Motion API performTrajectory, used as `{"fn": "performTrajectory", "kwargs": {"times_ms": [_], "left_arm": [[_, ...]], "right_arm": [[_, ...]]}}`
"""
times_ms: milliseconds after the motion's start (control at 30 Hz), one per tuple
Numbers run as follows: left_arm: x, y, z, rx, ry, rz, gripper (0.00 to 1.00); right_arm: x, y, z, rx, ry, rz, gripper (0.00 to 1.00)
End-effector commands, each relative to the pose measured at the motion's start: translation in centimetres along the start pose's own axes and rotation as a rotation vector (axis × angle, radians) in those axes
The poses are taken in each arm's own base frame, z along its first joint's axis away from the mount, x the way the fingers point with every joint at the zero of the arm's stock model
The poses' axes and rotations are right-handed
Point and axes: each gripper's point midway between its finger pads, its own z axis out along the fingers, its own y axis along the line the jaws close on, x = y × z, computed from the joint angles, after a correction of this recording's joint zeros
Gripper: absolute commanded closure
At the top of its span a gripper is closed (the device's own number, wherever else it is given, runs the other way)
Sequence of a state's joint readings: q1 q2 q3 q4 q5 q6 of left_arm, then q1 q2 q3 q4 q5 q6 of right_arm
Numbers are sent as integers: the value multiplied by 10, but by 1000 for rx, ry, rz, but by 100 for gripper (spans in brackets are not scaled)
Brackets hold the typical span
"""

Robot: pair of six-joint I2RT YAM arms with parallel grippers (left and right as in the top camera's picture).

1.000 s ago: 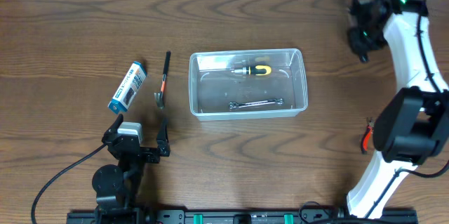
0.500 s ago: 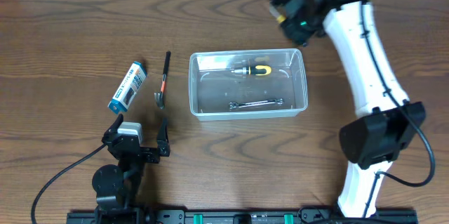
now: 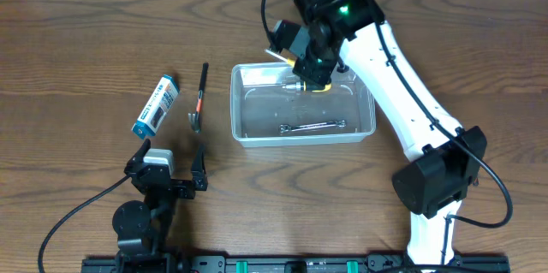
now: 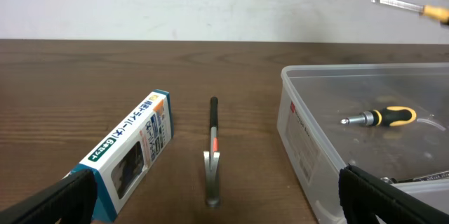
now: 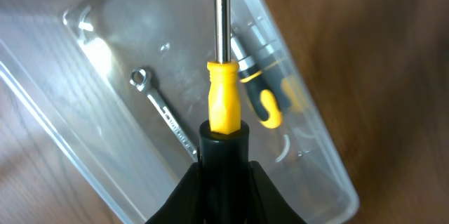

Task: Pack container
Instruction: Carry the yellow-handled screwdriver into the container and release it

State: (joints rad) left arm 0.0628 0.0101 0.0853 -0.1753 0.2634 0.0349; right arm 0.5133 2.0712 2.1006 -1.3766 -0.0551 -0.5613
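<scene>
The clear plastic container (image 3: 235, 102) sits mid-table and holds a stubby black-and-yellow screwdriver (image 3: 310, 86) and a steel wrench (image 3: 312, 126). My right gripper (image 3: 308, 55) hovers over the container's back edge, shut on a yellow-handled screwdriver (image 5: 223, 97) whose steel shaft points left (image 3: 276, 52). The right wrist view shows the container (image 5: 70, 126), the wrench (image 5: 165, 112) and the stubby screwdriver (image 5: 263, 97) below it. My left gripper (image 3: 171, 166) is open and empty at the front left. The left wrist view shows the container (image 4: 302, 133) to the right.
A small hammer (image 3: 200, 97) and a blue-and-white box (image 3: 155, 104) lie left of the container, in front of the left gripper. They also show in the left wrist view: hammer (image 4: 212, 154), box (image 4: 130, 147).
My right arm has swung from the far right corner leftward to above the container's back edge, carrying the screwdriver. The left arm has not moved.
</scene>
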Motion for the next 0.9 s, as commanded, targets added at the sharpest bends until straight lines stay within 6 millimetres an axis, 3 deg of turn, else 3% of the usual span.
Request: {"fn": "performTrajectory", "kwargs": {"times_ms": [0,500,667,800,867], "left_arm": [[6,-1,1,10,12,14,2],[6,-1,1,10,12,14,2],[6,-1,1,10,12,14,2],[6,-1,1,9,12,14,2],[6,-1,1,9,12,14,2]], "right_arm": [[14,11,16,-44,54,-42,98],[64,34,120,-105,151,-67,91],[71,35,138,-95,140,-50,91],[71,34,140,-91,134,-48,91],[70,34,140,-89,130,-49,85]]}}
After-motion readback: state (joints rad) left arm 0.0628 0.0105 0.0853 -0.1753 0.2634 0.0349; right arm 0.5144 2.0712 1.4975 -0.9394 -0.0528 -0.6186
